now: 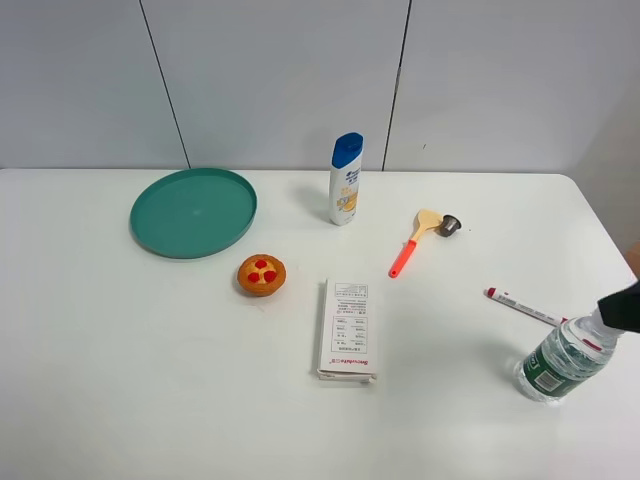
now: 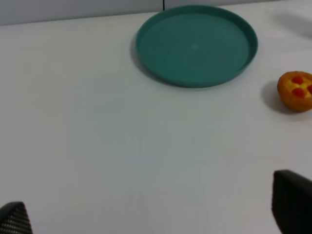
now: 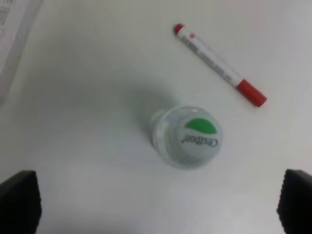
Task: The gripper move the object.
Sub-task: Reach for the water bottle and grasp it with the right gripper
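The clear water bottle (image 1: 556, 364) with a green label stands upright near the front right of the white table (image 1: 150, 380). In the right wrist view I see it from above, with its white cap (image 3: 193, 137) showing a green mark. My right gripper (image 3: 157, 201) is open, its black fingertips (image 3: 19, 201) spread wide, hovering above the bottle and clear of it. In the exterior high view only a black part of the right gripper (image 1: 626, 304) shows at the right edge, just over the cap. My left gripper (image 2: 153, 214) is open and empty above bare table.
A red-capped marker (image 1: 522, 306) lies just behind the bottle (image 3: 219, 66). A white box (image 1: 346, 328), an orange pastry (image 1: 261, 274), a green plate (image 1: 193, 211), a white shampoo bottle (image 1: 346, 180) and an orange-handled scoop (image 1: 412, 242) sit further left.
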Motion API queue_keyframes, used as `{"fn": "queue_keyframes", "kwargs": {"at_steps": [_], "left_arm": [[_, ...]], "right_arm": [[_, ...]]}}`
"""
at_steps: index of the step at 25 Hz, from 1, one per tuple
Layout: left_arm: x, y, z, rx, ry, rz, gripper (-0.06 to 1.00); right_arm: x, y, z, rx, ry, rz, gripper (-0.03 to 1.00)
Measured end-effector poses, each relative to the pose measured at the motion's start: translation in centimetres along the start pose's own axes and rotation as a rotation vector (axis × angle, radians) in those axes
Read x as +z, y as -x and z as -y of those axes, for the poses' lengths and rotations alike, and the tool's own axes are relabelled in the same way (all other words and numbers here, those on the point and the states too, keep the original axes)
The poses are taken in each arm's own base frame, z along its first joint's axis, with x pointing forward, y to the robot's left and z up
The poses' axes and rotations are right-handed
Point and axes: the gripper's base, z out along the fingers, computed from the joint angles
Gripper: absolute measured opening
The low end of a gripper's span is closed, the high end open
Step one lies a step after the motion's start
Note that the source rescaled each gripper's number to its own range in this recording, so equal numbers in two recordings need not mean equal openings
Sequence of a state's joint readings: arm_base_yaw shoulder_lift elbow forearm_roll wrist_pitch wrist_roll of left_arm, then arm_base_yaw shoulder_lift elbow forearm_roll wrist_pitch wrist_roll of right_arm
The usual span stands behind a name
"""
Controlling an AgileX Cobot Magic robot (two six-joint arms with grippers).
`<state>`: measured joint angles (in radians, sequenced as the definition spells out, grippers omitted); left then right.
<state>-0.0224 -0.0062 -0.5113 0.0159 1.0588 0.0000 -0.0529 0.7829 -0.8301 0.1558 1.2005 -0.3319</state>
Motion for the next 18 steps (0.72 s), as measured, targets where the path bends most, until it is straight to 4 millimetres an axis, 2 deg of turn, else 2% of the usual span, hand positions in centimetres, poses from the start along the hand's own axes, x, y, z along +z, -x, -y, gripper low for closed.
{"fn": "queue_keyframes", "kwargs": {"at_steps": [4, 13, 18], "left_arm": [[0.0, 0.0, 0.0, 0.0, 0.0, 0.0, 1.0], [0.0, 0.0, 0.0, 0.0, 0.0, 0.0, 1.0], [0.0, 0.0, 0.0, 0.0, 0.0, 0.0, 1.0]], "right_arm": [[1.8, 1.7, 0.4, -0.015, 0.061, -0.085, 0.96], [2.4, 1.6, 1.3, -0.075, -0.007, -0.146, 0.96], [3.6, 2.0, 1.8, -0.08, -0.012, -0.207, 0.96]]}}
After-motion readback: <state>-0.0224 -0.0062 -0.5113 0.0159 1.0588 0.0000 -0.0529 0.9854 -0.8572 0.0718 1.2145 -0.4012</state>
